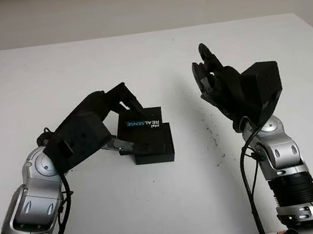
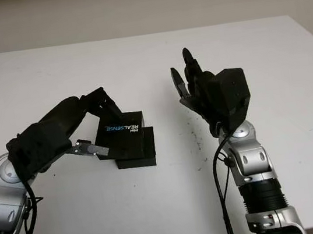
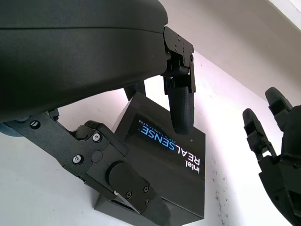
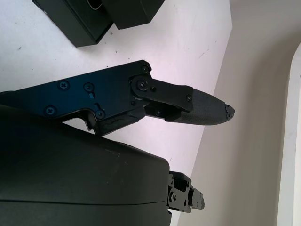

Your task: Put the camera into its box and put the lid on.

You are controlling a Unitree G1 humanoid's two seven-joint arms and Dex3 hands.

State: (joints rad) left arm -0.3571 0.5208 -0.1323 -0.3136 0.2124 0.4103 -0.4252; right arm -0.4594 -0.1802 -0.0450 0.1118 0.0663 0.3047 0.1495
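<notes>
1. The lid (image 1: pixel 143 123) (marked REALSENSE) is held in the left hand (image 1: pixel 123 125). It sits skewed over the box (image 1: pixel 156 144), overlapping it and shifted toward the far-left corner of the table (image 1: pixel 170 209), so the box's near and right parts stay uncovered.
2. The camera itself cannot be made out with certainty. A pale glint is seen inside the open part of the box in the right wrist view, but whether that is the camera cannot be told.
3. A jam is judged the main risk: if the lid is pressed down while skewed, one edge could catch on the box rim and wedge.
4. The box could also be pushed across the table, since nothing braces it (the right hand is well apart from it).
5. The lid could slip if the grip is loosened before the edges are lined up, as it is pinched only along its left side.
6. The left arm is reached in from the near-left edge, forearm low. One finger (image 3: pixel 181 106) is laid on the lid's top near the lettering and the thumb is set against its near-left side.
7. The right hand (image 1: pixel 213 79) is held raised above the table, right of the box, open and holding nothing, fingers pointed up and away.
</notes>
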